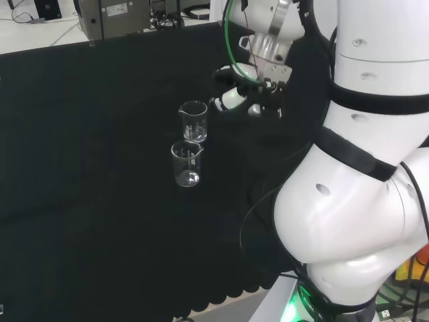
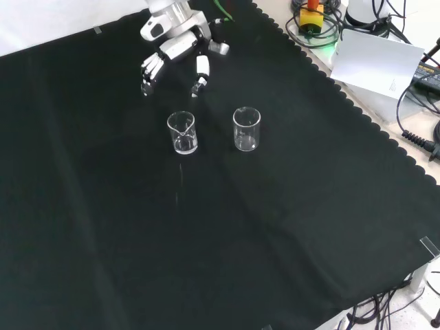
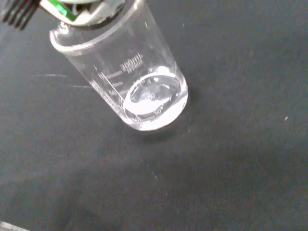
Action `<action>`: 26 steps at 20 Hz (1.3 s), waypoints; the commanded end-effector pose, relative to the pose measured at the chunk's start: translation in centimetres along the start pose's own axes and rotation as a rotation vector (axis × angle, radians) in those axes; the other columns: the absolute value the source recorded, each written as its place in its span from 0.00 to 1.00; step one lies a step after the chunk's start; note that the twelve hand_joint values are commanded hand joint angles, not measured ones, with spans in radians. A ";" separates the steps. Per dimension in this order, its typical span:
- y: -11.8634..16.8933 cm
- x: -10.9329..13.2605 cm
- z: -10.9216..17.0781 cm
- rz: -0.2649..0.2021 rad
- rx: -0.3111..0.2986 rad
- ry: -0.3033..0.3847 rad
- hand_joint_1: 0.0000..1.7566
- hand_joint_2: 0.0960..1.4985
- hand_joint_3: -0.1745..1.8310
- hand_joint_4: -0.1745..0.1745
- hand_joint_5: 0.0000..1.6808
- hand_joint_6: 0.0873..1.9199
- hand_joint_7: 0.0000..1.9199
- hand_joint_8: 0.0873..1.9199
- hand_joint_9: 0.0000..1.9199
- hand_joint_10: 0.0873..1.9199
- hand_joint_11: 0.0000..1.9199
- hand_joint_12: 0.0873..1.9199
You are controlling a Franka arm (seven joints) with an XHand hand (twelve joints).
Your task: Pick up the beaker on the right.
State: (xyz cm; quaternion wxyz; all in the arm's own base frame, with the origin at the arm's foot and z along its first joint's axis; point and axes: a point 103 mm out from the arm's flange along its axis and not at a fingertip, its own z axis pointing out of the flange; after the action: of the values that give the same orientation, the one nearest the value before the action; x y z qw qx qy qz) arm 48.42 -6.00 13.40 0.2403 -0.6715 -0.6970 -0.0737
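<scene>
Reaching is the step in hand: the hand (image 2: 175, 48) hovers with fingers (image 2: 150, 69) spread, holding nothing, above the cloth (image 2: 275, 227). Front view shows two beakers; the right beaker (image 2: 246, 128) stands untouched. Next it must descend around the left one.

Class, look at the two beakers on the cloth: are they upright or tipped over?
Both upright. In the front view the left beaker and right beaker stand on their bases, rims up, apart from each other and from the hand.

Clear beakers (image 2: 181, 133); black cloth (image 2: 275, 227)
</scene>
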 end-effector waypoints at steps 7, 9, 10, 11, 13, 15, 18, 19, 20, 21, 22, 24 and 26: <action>2.5 -1.3 4.1 -0.092 0.008 0.173 0.49 0.33 0.42 0.37 0.23 0.00 0.10 0.33 0.18 0.33 0.00 0.72; 2.7 -1.1 4.7 -0.107 0.011 0.194 0.50 0.33 0.42 0.37 0.23 0.00 0.12 0.34 0.19 0.32 0.01 0.73; 2.8 -1.0 4.9 -0.115 0.013 0.202 0.50 0.32 0.43 0.37 0.23 0.00 0.12 0.34 0.20 0.32 0.01 0.73; 2.9 -0.9 5.2 -0.123 0.014 0.210 0.51 0.32 0.43 0.37 0.23 0.00 0.13 0.34 0.20 0.32 0.01 0.73; 3.0 -0.6 5.6 -0.138 0.013 0.218 0.51 0.32 0.43 0.37 0.24 0.00 0.13 0.34 0.20 0.32 0.01 0.73; 3.1 -0.2 5.9 -0.157 0.011 0.224 0.51 0.32 0.43 0.37 0.24 0.00 0.13 0.34 0.20 0.32 0.01 0.73; 3.3 -0.2 6.2 -0.174 -0.010 0.245 0.52 0.32 0.43 0.38 0.24 0.00 0.13 0.34 0.19 0.31 0.01 0.73; 3.4 -0.2 6.3 -0.179 -0.016 0.251 0.52 0.32 0.43 0.38 0.24 0.00 0.12 0.34 0.17 0.30 0.01 0.72; 3.6 -0.1 6.3 -0.189 -0.016 0.253 0.52 0.32 0.43 0.38 0.25 0.00 0.11 0.33 0.17 0.30 0.00 0.72; 3.7 -0.3 6.4 -0.197 -0.015 0.260 0.52 0.31 0.43 0.39 0.25 0.00 0.11 0.33 0.16 0.30 0.00 0.72; 3.8 -0.2 6.5 -0.199 -0.017 0.260 0.52 0.31 0.43 0.39 0.25 0.00 0.11 0.33 0.16 0.30 0.00 0.72; 4.0 0.3 6.9 -0.203 -0.021 0.256 0.54 0.31 0.43 0.40 0.26 0.00 0.11 0.33 0.16 0.30 0.00 0.72; 4.3 0.1 7.3 -0.211 -0.014 0.269 0.54 0.31 0.43 0.40 0.26 0.00 0.11 0.33 0.16 0.30 0.00 0.72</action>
State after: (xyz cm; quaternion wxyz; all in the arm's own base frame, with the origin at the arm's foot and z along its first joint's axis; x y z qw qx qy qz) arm 50.58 -2.93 6.75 0.3136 -0.5875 -0.7224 -0.1860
